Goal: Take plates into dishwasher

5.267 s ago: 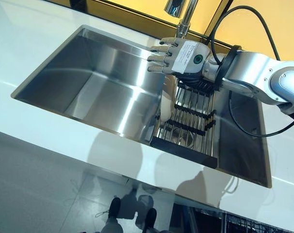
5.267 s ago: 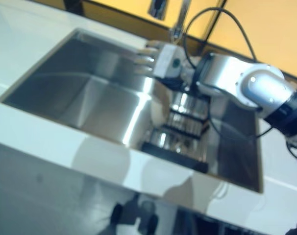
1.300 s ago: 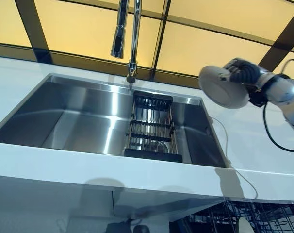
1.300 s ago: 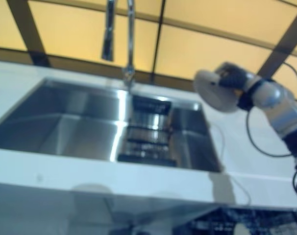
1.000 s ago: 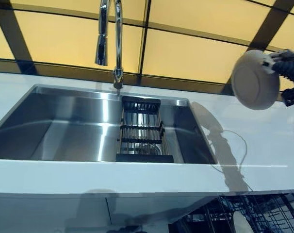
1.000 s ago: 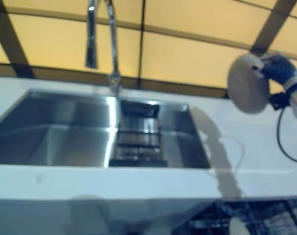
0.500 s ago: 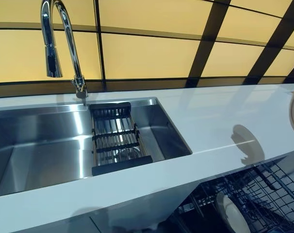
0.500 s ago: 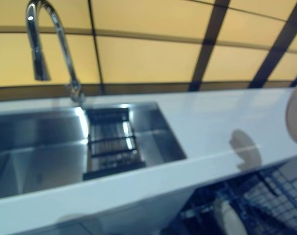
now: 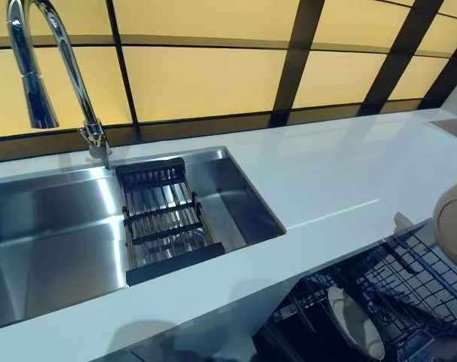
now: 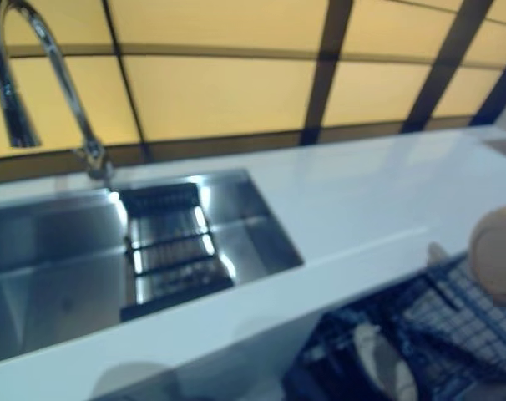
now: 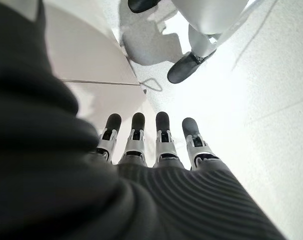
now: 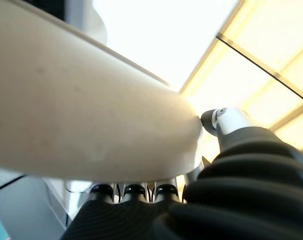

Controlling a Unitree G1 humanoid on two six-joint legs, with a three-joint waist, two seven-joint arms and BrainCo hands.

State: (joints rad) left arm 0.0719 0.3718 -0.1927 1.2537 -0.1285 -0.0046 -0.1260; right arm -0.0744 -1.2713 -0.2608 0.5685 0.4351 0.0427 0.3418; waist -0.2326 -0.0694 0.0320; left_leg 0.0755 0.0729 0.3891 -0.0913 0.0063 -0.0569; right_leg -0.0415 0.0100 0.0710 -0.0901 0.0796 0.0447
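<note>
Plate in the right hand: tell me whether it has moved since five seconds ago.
Yes. The plate, then partly hidden, has left the sink and now hangs past the counter edge, above the dishwasher rack.

No text, label or number can be read anywhere.

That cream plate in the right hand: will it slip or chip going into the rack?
The plate looks smooth and glazed, so it may slip in the right hand. It seems rigid and probably chips against the wire dishwasher rack. Another plate stands there on edge, so tipping seems manageable.
</note>
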